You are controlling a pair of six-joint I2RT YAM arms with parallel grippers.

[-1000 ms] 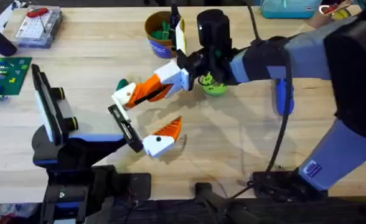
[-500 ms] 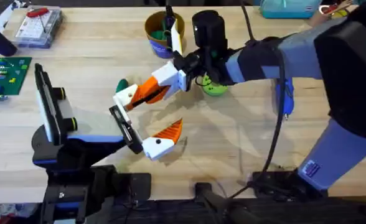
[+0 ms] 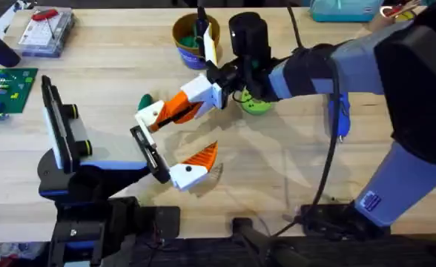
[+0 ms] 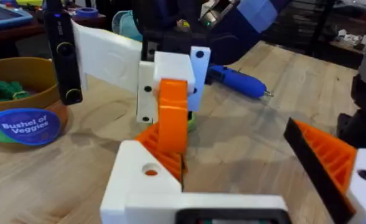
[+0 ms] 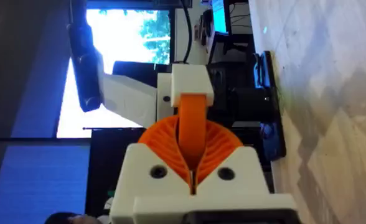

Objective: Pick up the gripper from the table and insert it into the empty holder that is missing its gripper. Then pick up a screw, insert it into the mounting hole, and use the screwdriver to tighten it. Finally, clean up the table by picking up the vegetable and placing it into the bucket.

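a pale wooden table with visible plank seams fills the workspace, lit evenly from above with soft shadows. at its far left corner sit a clear plastic parts box and a green circuit board; a teal container stands at the far edge. behind, a bright window shows green trees, beside a dim room with a dark desk.
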